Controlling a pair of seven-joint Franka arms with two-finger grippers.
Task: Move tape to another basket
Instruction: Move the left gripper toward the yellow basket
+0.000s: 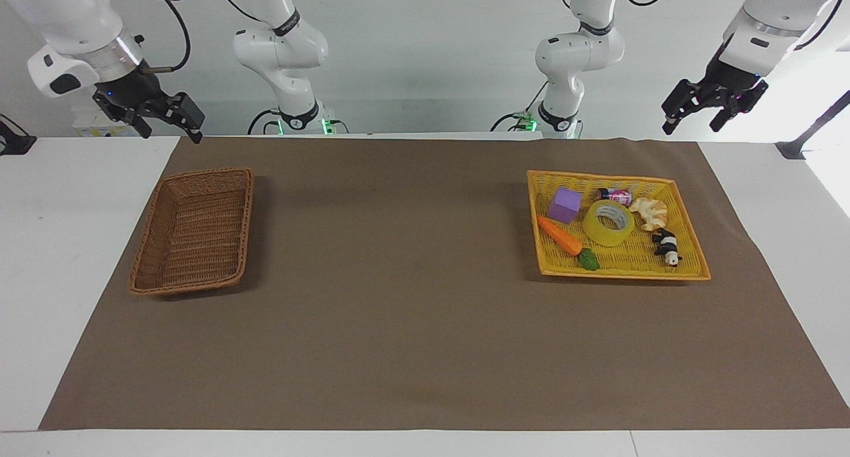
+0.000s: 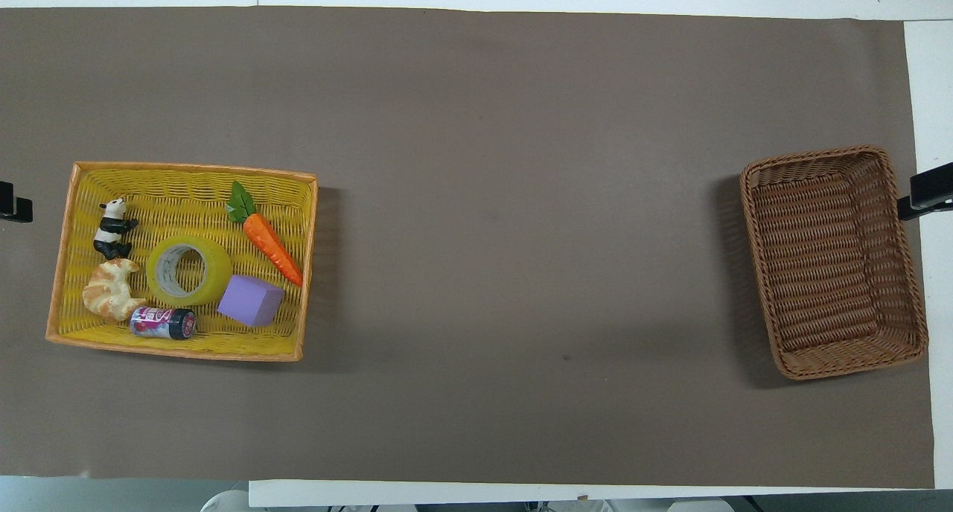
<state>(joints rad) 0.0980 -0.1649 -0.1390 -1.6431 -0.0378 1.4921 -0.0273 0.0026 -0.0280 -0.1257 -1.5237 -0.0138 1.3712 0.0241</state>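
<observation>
The tape [image 1: 607, 238], a yellow translucent roll with a white core, lies flat in the middle of the yellow-orange tray basket [image 1: 631, 259] at the left arm's end of the table. It also shows in the overhead view [image 2: 222, 270]. The brown wicker basket [image 1: 192, 241] stands empty at the right arm's end and shows in the overhead view too [image 2: 830, 266]. My left gripper [image 1: 692, 126] hangs open and empty, raised off the table, beside the tray basket's outer end. My right gripper [image 1: 171, 133] hangs open and empty above the table by the wicker basket.
The yellow tray basket [image 2: 186, 192] also holds a purple cube [image 2: 251, 301], a toy carrot [image 2: 272, 248], a small can [image 2: 162, 323], a toy cat and a panda figure [image 2: 112, 225], all close around the tape. A brown mat [image 1: 398, 277] covers the table.
</observation>
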